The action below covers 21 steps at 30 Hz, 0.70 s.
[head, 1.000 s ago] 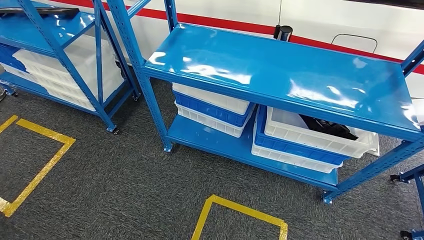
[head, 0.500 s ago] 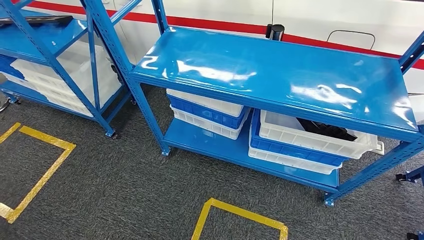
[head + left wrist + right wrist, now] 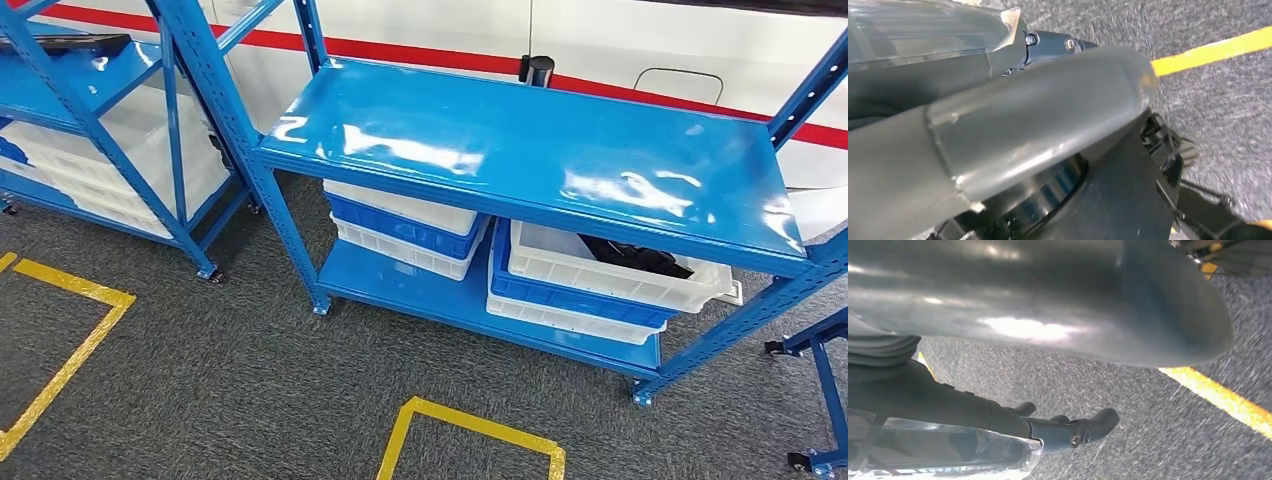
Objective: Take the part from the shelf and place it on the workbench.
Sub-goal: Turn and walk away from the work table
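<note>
A black part [image 3: 632, 258] lies in the top white bin [image 3: 610, 277] on the blue shelf's [image 3: 520, 150] lower level, right side. The left hand [image 3: 1013, 130] and right hand [image 3: 1048, 425] hang over grey carpet [image 3: 230, 390] with yellow tape [image 3: 470, 425]; grasp unclear.

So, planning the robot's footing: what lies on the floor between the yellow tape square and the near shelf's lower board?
In the head view, only bare grey carpet lies between the yellow tape square and the lower board.
</note>
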Motion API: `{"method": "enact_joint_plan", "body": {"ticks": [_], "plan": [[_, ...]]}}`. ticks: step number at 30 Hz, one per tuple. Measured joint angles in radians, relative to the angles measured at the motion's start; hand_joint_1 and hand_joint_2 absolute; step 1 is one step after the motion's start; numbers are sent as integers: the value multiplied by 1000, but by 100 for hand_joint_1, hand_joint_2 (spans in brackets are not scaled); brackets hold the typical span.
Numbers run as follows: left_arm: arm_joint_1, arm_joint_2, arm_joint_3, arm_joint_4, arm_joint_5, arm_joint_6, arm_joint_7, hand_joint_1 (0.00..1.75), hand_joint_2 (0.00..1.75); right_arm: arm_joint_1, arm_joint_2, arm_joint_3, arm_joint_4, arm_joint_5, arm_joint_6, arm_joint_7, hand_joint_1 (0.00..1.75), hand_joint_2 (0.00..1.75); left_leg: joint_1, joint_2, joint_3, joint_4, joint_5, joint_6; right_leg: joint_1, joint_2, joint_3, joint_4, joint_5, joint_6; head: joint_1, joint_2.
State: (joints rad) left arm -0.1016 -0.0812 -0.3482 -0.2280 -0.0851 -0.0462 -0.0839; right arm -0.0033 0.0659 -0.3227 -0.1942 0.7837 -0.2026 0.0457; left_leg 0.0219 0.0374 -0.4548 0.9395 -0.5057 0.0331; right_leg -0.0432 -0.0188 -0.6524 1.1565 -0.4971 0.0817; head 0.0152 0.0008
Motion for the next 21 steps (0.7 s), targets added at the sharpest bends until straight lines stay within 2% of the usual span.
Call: {"method": "enact_joint_plan", "body": {"ticks": [1,2,3,5,7,8,9,11,12,13,14,15,16,17,19,21], "plan": [[0,0,1,0,-1,10,6,0,131,-1,1,0,0,3,0,1,0,0,1,7,0,11,-11,-12,-2,-13,29,-57,21,9,2,0],[-1,0,2,0,-2,18,12,0,175,-3,2,-1,0,7,1,2,0,0,1,14,0,23,-23,-24,-3,-21,52,-103,37,7,2,0],[-2,1,3,0,-3,23,16,0,175,-4,3,-2,0,10,1,4,0,0,0,20,0,33,-33,-32,-1,-24,62,-121,38,-3,0,0],[-3,0,7,0,-4,26,21,0,87,-5,3,-4,0,16,4,6,0,0,1,28,2,39,-42,-39,2,-6,60,-115,30,-33,-4,0],[-5,-1,10,0,-5,25,22,0,0,-5,2,-5,-1,18,6,8,0,0,8,18,-1,57,-60,-42,2,9,62,-115,27,-48,-7,0],[-5,-2,11,0,-5,24,22,0,0,-6,2,-5,-1,18,8,8,0,0,10,6,-18,94,-81,-44,2,16,63,-116,26,-54,-9,0],[-5,-2,12,0,-6,23,22,0,0,-7,2,-6,-1,19,9,8,0,0,10,-10,-48,153,-110,-44,4,23,64,-116,26,-58,-11,0],[-3,-2,14,0,-6,20,23,0,0,-8,1,-6,-1,22,10,8,0,0,8,-26,-132,296,-162,-41,10,39,64,-116,24,-62,-13,0],[-1,-2,15,0,-6,19,23,0,0,-8,1,-6,-1,24,11,8,0,0,7,-29,-166,344,-168,-37,14,49,66,-116,24,-63,-13,0],[0,-2,16,0,-6,18,24,0,0,-8,1,-6,-1,26,11,8,0,0,5,-31,-185,357,-154,-32,17,59,67,-116,23,-64,-13,0],[1,-2,17,0,-6,18,24,0,0,-7,1,-6,-1,27,11,8,0,0,3,-35,-187,336,-124,-24,19,70,69,-116,23,-64,-13,0],[1,-2,18,0,-6,18,24,0,0,-7,1,-6,-1,28,11,8,0,0,0,-42,-176,292,-86,-15,21,81,71,-116,23,-65,-13,0],[1,-2,19,0,-7,18,24,0,0,-8,1,-6,-1,29,11,8,0,0,-5,-60,-155,228,-45,-4,21,91,73,-117,23,-65,-13,0],[1,0,21,0,-7,18,25,0,0,-8,3,-6,-1,30,11,8,0,0,-9,-84,-135,171,-16,6,23,100,73,-117,23,-65,-11,0],[-1,3,24,0,-9,18,26,0,87,-9,6,-7,-2,31,9,6,0,0,-18,-113,-109,100,10,19,23,117,71,-118,24,-63,-13,0],[-3,3,27,-1,-15,19,28,0,175,-8,8,-11,-2,33,7,3,0,0,-24,-102,-103,84,14,22,24,129,65,-124,27,-55,-17,0]]}}
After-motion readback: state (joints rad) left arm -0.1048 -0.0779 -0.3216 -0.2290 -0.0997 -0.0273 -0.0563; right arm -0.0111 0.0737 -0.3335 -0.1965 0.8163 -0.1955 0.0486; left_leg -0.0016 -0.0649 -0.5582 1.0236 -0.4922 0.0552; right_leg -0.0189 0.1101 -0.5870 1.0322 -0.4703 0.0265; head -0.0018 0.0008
